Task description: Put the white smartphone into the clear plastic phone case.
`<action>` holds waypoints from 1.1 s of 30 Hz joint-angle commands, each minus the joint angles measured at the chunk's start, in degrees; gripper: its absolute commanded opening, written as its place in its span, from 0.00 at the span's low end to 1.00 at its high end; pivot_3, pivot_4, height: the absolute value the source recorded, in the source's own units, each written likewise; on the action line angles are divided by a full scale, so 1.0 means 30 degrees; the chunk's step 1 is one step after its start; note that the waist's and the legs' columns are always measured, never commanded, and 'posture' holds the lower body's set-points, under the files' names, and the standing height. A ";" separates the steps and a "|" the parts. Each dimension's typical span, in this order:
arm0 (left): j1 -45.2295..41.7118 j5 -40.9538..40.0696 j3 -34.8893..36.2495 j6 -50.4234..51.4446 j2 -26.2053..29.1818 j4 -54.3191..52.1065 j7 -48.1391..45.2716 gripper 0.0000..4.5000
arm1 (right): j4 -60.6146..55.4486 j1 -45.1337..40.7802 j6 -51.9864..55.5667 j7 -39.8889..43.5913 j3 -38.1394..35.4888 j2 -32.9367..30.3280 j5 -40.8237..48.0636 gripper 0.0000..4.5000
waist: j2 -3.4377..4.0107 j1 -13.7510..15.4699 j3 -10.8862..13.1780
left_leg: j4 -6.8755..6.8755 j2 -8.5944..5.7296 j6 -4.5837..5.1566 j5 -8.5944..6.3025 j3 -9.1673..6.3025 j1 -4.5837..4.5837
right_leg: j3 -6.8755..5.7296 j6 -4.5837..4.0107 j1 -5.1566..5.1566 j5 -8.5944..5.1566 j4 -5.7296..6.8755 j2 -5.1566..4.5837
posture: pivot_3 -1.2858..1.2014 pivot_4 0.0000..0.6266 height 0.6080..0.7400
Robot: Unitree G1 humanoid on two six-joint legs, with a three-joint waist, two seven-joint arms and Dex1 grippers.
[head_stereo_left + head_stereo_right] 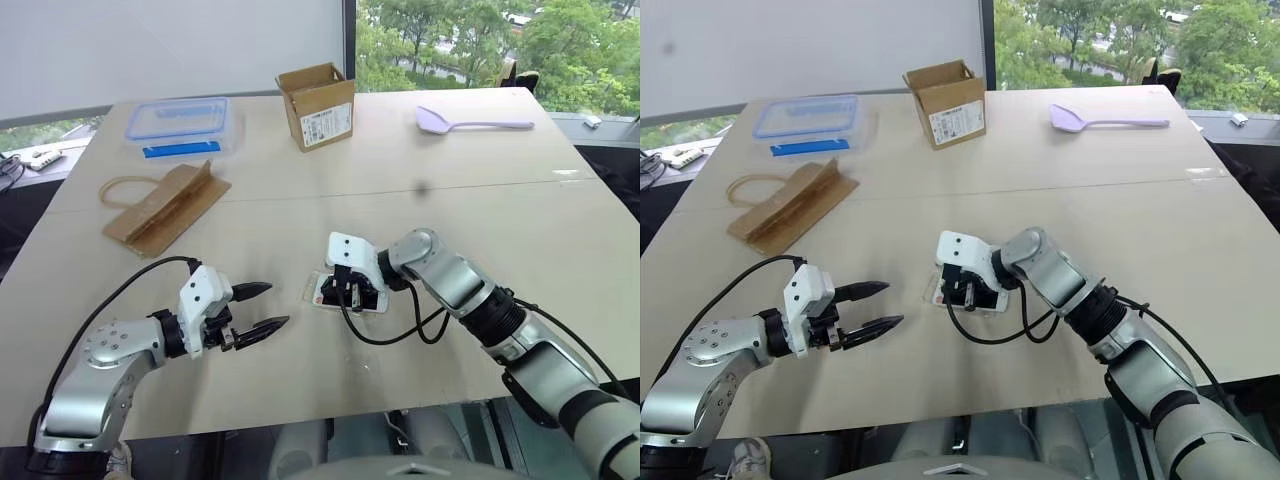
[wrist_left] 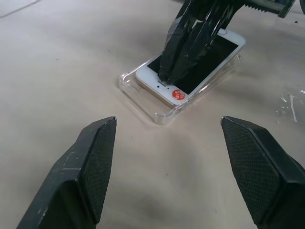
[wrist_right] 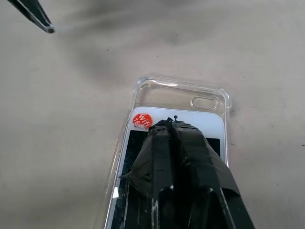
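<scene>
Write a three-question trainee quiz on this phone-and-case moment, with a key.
1. True or false: the white smartphone lies over the clear plastic phone case.
2. Which gripper's fingers stand apart: A left gripper, B right gripper?
3. Fill in: the right gripper's closed tips press on the phone's ____.

Key: 1 true; 2 A; 3 screen.

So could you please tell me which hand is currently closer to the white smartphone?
The right. The right hand, shut, has its tips on the white smartphone, which lies partly in the clear plastic phone case. The left hand hovers open, off to the phone's left.
</scene>
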 commanded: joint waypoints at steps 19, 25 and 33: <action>-0.4082 0.1608 -0.2106 0.0064 0.0149 0.2921 -0.0359 0.02 | -1.4154 0.6592 0.7285 -0.3659 -0.7797 -0.6696 0.5268 0.00 | -0.0038 0.0230 0.0098 | -0.0040 -0.0052 0.0000 0.0001 -0.0016 -0.0372 | -0.0034 -0.0085 -0.0306 0.0029 -0.0023 0.0011 | 0.52 0.24 1.00; -0.4869 0.3104 -0.3628 0.0057 -0.0166 0.3458 0.0059 0.02 | -1.4688 0.8011 0.6914 -0.4774 -0.6717 -0.8067 0.4818 0.00 | -0.0061 0.0123 0.0112 | -0.0033 -0.0033 0.0002 0.0001 0.0002 -0.0351 | -0.0012 -0.0012 -0.0308 -0.0015 -0.0019 0.0037 | 0.52 0.24 1.00; -0.4748 0.3892 -0.4793 0.0092 -0.0602 0.3519 0.0286 0.02 | -1.3077 0.7201 0.6210 -0.4869 -0.4458 -0.7531 0.4475 0.00 | -0.0067 0.0221 0.0114 | -0.0024 -0.0035 0.0002 0.0002 0.0003 -0.0352 | -0.0010 -0.0012 -0.0302 -0.0015 -0.0018 0.0034 | 0.52 0.24 1.00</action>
